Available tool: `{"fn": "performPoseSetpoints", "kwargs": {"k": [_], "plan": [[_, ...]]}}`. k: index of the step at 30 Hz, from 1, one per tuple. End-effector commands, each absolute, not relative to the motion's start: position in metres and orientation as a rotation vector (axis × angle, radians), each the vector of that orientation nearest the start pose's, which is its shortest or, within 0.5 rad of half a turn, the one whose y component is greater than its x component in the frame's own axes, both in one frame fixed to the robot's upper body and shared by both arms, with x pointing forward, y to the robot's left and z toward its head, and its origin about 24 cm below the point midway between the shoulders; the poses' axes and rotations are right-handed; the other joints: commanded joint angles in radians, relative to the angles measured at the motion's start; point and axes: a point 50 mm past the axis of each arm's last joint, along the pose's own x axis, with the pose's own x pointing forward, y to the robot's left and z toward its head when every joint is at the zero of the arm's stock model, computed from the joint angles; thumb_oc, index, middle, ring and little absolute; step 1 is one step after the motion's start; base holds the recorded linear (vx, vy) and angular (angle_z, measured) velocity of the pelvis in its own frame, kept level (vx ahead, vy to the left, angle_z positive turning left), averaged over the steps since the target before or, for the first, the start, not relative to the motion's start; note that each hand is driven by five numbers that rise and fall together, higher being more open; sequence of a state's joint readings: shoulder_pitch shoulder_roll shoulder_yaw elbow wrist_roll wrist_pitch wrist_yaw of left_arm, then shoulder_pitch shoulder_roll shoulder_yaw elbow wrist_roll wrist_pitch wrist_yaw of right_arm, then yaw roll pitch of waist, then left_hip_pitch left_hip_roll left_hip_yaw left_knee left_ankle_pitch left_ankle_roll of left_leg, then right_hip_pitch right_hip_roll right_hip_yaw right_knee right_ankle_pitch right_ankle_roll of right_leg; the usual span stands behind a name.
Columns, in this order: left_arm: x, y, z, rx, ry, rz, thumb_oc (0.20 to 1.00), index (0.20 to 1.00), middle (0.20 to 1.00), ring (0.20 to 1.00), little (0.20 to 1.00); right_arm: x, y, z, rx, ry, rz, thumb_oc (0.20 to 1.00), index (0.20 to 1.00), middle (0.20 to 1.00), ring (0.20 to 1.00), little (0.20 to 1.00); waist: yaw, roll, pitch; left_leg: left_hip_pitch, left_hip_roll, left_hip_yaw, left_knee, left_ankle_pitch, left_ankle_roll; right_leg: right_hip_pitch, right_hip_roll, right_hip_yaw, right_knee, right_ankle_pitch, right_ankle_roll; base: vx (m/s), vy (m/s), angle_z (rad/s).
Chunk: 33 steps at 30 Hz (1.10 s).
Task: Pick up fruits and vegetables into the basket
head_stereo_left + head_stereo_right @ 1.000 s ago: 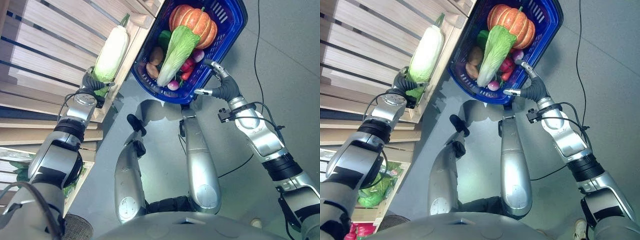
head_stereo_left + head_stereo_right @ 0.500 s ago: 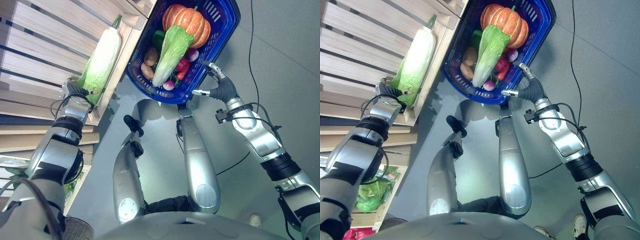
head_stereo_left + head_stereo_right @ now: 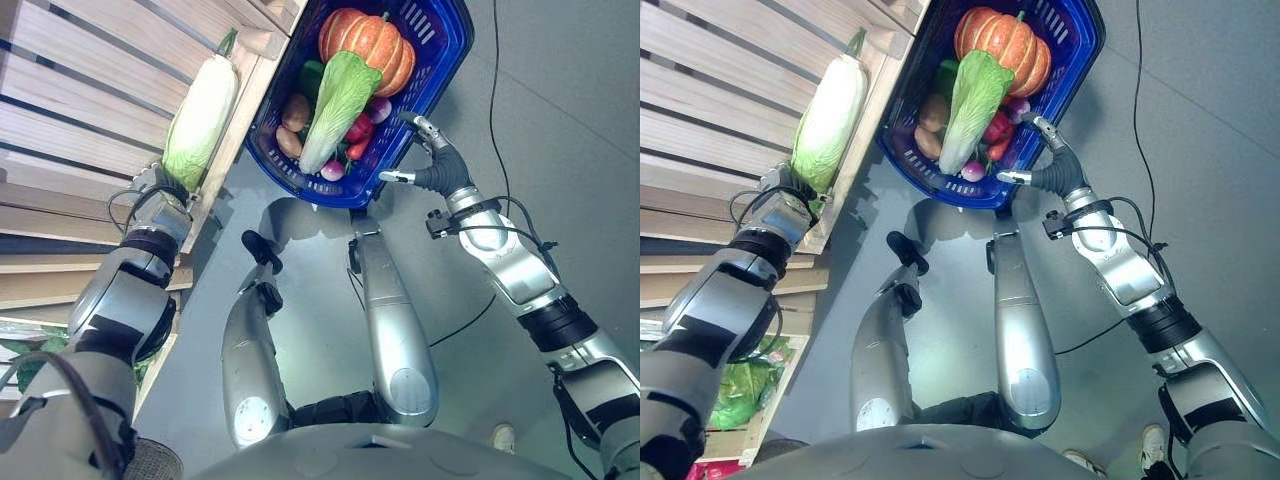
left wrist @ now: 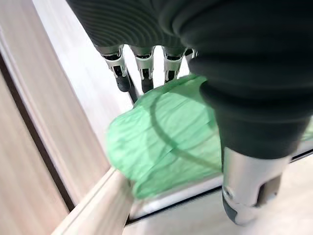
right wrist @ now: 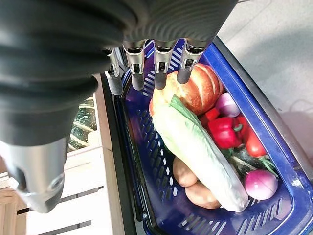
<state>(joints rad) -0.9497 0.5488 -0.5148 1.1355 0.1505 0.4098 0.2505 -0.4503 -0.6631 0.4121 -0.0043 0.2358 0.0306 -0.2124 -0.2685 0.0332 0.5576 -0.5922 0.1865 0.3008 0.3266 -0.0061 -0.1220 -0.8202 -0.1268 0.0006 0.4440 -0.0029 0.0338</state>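
Cabbage (image 3: pixel 201 122) lies on the wooden shelf (image 3: pixel 90 120); left hand (image 3: pixel 160 186) touches its leafy end, fingers straight. Right hand (image 3: pixel 428 160), fingers spread, is beside the blue basket (image 3: pixel 447 60).

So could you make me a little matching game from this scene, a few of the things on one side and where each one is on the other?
Things:
1. pumpkin
2. long cabbage outside the basket
3. left hand
4. right hand

Places:
A. at the leafy end of a cabbage, by the wooden crates
B. open beside the blue basket
C. lying on a wooden crate edge
D. in the basket's far end

Pairs: 1-D, 2-C, 3-A, 4-B
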Motion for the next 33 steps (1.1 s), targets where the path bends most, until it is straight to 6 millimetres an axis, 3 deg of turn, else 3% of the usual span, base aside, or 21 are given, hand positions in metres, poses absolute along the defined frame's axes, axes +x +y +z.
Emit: {"fn": "performPoseSetpoints", "kwargs": {"k": [1, 4, 7, 10, 14, 15, 16, 23, 32, 33], "plan": [[0.374, 0.284, 0.094, 0.994, 0.474, 0.357, 1.0, 1.0, 1.0, 1.0, 1.0, 0.307, -0.144, 0.146, -0.407, -0.335, 0.23, 1.0, 1.0, 1.0, 1.0, 1.0, -0.004, -0.056, -0.038, -0.091, 0.003, -0.018, 0.111, -0.024, -0.009, 0.027, -0.011, -0.022, 0.03, -0.048, 0.056, 0.0, 0.0, 0.0], [0.381, 0.261, 0.09, 0.726, 0.423, 0.206, 1.0, 1.0, 1.0, 1.0, 1.0, 0.304, -0.144, 0.144, -0.402, -0.335, 0.235, 1.0, 1.0, 1.0, 1.0, 1.0, -0.004, -0.058, -0.038, -0.088, 0.005, -0.014, 0.11, -0.028, -0.006, 0.028, -0.011, -0.025, 0.03, -0.05, 0.06, 0.0, 0.0, 0.0], [0.383, 0.248, 0.088, 0.58, 0.402, 0.134, 1.0, 1.0, 1.0, 1.0, 1.0, 0.303, -0.143, 0.141, -0.4, -0.329, 0.234, 1.0, 1.0, 1.0, 1.0, 1.0, -0.004, -0.056, -0.038, -0.083, 0.003, -0.01, 0.105, -0.029, -0.002, 0.029, -0.011, -0.028, 0.03, -0.05, 0.063, 0.0, 0.0, 0.0], [0.383, 0.243, 0.089, 0.507, 0.382, 0.119, 1.0, 1.0, 1.0, 1.0, 1.0, 0.301, -0.146, 0.142, -0.399, -0.325, 0.232, 1.0, 1.0, 1.0, 1.0, 1.0, -0.005, -0.054, -0.038, -0.08, 0.002, -0.008, 0.101, -0.03, 0.001, 0.031, -0.011, -0.029, 0.028, -0.05, 0.064, 0.0, 0.0, 0.0], [0.381, 0.25, 0.091, 0.562, 0.367, 0.206, 1.0, 1.0, 1.0, 1.0, 1.0, 0.298, -0.15, 0.141, -0.397, -0.324, 0.236, 1.0, 1.0, 1.0, 1.0, 1.0, -0.005, -0.055, -0.038, -0.082, 0.002, -0.009, 0.105, -0.032, 0.002, 0.031, -0.009, -0.027, 0.031, -0.052, 0.065, 0.0, 0.0, 0.0], [0.379, 0.256, 0.089, 0.598, 0.394, 0.25, 0.354, 0.354, 0.354, 0.354, 0.354, 0.297, -0.15, 0.141, -0.396, -0.326, 0.235, 1.0, 1.0, 1.0, 1.0, 1.0, -0.005, -0.056, -0.038, -0.083, 0.001, -0.011, 0.105, -0.032, 0.003, 0.03, -0.007, -0.026, 0.031, -0.052, 0.064, 0.0, 0.0, 0.0], [0.378, 0.26, 0.089, 0.635, 0.409, 0.279, 0.2, 0.2, 0.2, 0.2, 0.2, 0.297, -0.15, 0.141, -0.395, -0.325, 0.235, 1.0, 1.0, 1.0, 1.0, 1.0, -0.006, -0.057, -0.038, -0.083, 0.001, -0.011, 0.104, -0.031, 0.004, 0.03, -0.006, -0.025, 0.031, -0.052, 0.064, 0.0, 0.0, 0.0], [0.369, 0.28, 0.084, 0.771, 0.479, 0.426, 0.2, 0.2, 0.2, 0.2, 0.2, 0.297, -0.149, 0.138, -0.372, -0.319, 0.23, 1.0, 1.0, 1.0, 1.0, 1.0, -0.002, -0.072, -0.038, -0.087, 0.004, -0.019, 0.106, -0.03, 0.001, 0.033, 0.0, -0.025, 0.027, -0.05, 0.061, 0.0, -0.017, 0.0], [0.367, 0.283, 0.082, 0.834, 0.489, 0.485, 0.2, 0.2, 0.2, 0.2, 0.2, 0.3, -0.143, 0.139, -0.353, -0.333, 0.241, 1.0, 1.0, 1.0, 1.0, 1.0, 0.007, -0.077, -0.038, -0.086, 0.004, -0.032, 0.104, -0.027, -0.002, 0.04, 0.003, -0.028, 0.027, -0.051, 0.058, -0.01, -0.004, 0.0], [0.369, 0.281, 0.087, 0.806, 0.454, 0.492, 0.2, 0.2, 0.2, 0.2, 0.2, 0.301, -0.141, 0.144, -0.341, -0.349, 0.248, 1.0, 1.0, 1.0, 1.0, 1.0, 0.011, -0.077, -0.038, -0.103, 0.003, -0.024, 0.091, 0.004, 0.009, 0.022, 0.002, -0.03, 0.017, -0.022, 0.051, -0.08, 0.001, 0.01]]}}
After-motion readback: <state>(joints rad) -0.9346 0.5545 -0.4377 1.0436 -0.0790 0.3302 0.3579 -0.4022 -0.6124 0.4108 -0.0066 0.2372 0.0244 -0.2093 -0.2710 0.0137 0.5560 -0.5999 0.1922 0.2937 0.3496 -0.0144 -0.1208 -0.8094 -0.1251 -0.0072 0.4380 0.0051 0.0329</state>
